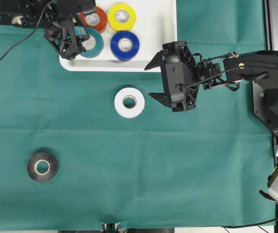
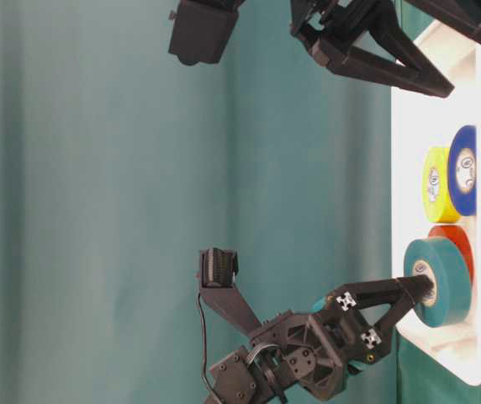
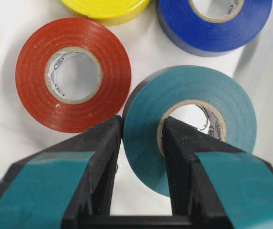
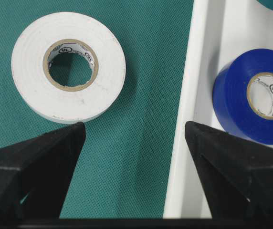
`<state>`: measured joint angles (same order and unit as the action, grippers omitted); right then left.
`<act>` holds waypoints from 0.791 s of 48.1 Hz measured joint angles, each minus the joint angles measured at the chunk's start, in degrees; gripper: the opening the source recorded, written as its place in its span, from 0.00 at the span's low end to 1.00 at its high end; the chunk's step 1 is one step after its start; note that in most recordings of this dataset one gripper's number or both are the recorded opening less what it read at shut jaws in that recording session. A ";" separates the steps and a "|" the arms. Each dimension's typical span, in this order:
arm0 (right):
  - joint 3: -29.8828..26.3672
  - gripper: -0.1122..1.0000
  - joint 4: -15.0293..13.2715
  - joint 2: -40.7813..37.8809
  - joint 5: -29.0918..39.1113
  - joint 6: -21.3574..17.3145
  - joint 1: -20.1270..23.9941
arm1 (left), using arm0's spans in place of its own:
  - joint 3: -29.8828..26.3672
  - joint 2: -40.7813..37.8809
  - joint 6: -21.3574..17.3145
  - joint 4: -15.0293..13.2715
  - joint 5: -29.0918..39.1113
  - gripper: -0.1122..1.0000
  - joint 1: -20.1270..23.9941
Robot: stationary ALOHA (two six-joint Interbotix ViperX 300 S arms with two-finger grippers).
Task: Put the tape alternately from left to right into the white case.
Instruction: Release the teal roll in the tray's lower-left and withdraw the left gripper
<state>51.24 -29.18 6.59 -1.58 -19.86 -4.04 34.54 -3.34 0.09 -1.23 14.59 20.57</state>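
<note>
- Four tape rolls sit at the white case point(image 1: 163, 43); the left gripper point(image 3: 141, 143) pinches the teal roll point(image 3: 194, 119).
- The right gripper point(image 1: 153, 80) hangs spread wide beside the white roll point(image 1: 129, 102).

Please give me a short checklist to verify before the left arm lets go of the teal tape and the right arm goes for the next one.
1. Teal tape is over the white case: ok, though whether it rests on the floor I cannot tell.
2. Left tool grips the teal tape's wall, one finger in its core: ok.
3. Teal tape is apart from the red tape: cannot tell; they appear nearly touching.
4. Right tool is open and holds nothing: ok.
5. White tape lies flat on the cloth, near the right tool: ok.
6. Black tape waits outside the case: ok.
</note>
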 measured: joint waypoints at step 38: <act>0.00 0.83 0.09 0.00 -0.62 0.00 0.00 | 0.62 0.00 -2.02 0.09 -2.64 0.95 0.00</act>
<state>51.24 -29.09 6.59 -2.20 -19.86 -4.04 35.16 -3.34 -1.93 -1.14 11.95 20.57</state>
